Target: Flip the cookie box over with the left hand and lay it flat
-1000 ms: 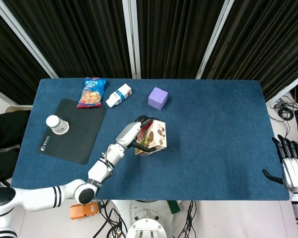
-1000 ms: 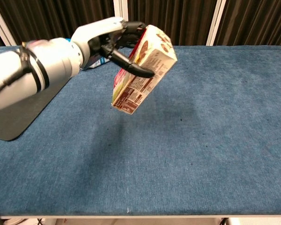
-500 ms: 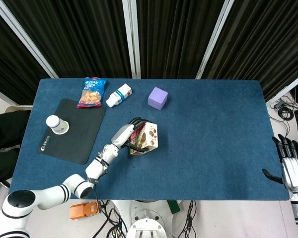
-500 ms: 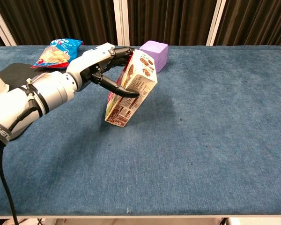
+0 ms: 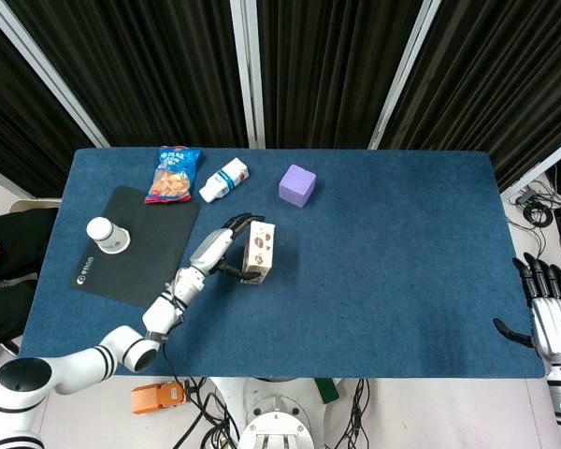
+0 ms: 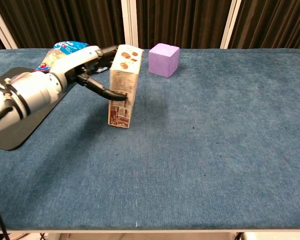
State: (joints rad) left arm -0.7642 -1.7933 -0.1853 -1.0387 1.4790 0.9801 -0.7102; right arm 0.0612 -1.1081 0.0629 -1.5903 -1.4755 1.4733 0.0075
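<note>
The cookie box (image 5: 258, 251) (image 6: 124, 86) stands nearly upright on the blue table (image 5: 393, 243), its bottom edge touching the cloth. My left hand (image 5: 226, 245) (image 6: 92, 71) grips it from the left side, thumb across the near face and fingers over the top far edge. The box's brown cookie print faces up in the head view. My right hand (image 5: 547, 313) hangs off the table's right edge with fingers spread and nothing in it; the chest view does not show it.
A purple cube (image 5: 297, 184) (image 6: 164, 59) sits just behind and right of the box. A snack bag (image 5: 174, 174), a small white bottle (image 5: 223, 180), and a white cup (image 5: 107, 234) on a black mat (image 5: 136, 245) lie to the left.
My left hand has carried the box down and to the left, turning it from a tilted hold in the air to nearly upright with its bottom on the table.
</note>
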